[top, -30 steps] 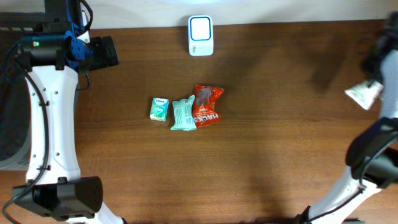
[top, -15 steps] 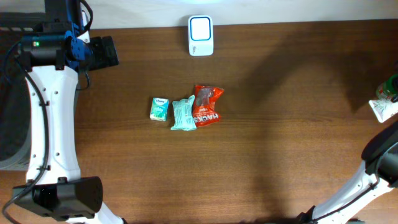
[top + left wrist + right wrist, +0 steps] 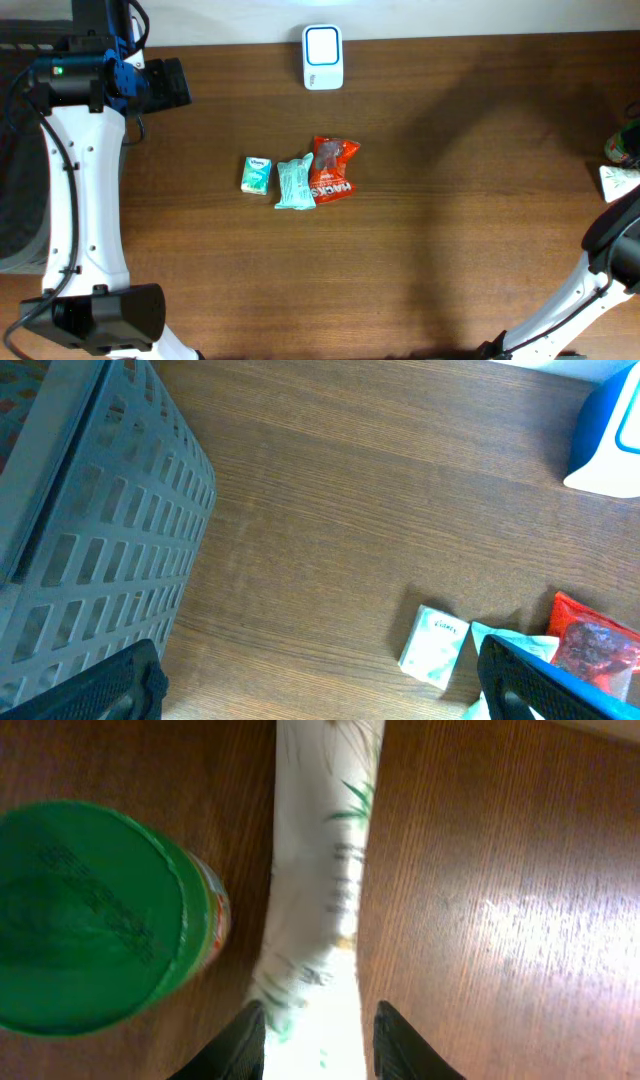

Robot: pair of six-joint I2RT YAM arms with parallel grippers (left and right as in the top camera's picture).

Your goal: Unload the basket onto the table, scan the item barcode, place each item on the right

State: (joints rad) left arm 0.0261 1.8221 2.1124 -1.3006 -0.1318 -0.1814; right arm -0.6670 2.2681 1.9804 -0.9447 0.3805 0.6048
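A white packet with green print (image 3: 318,910) lies flat on the wood at the table's far right edge (image 3: 618,180), beside a green-lidded can (image 3: 90,915). My right gripper (image 3: 318,1045) straddles the packet's near end, its jaws parted, with a gap showing at the right finger. The white and blue scanner (image 3: 322,57) stands at the back centre. In the middle lie a small tissue pack (image 3: 257,175), a teal packet (image 3: 294,185) and a red snack bag (image 3: 332,168). My left gripper (image 3: 320,690) hangs open over bare wood at the back left, holding nothing.
A grey slatted crate (image 3: 90,530) stands off the table's left side, close to my left gripper. The green-lidded can (image 3: 625,145) stands right by the white packet at the right edge. The scanner (image 3: 608,440) shows at the upper right of the left wrist view.
My right gripper has carried the white packet further right and down onto the table beside the green can, and its jaws have parted. The left arm has stayed put.
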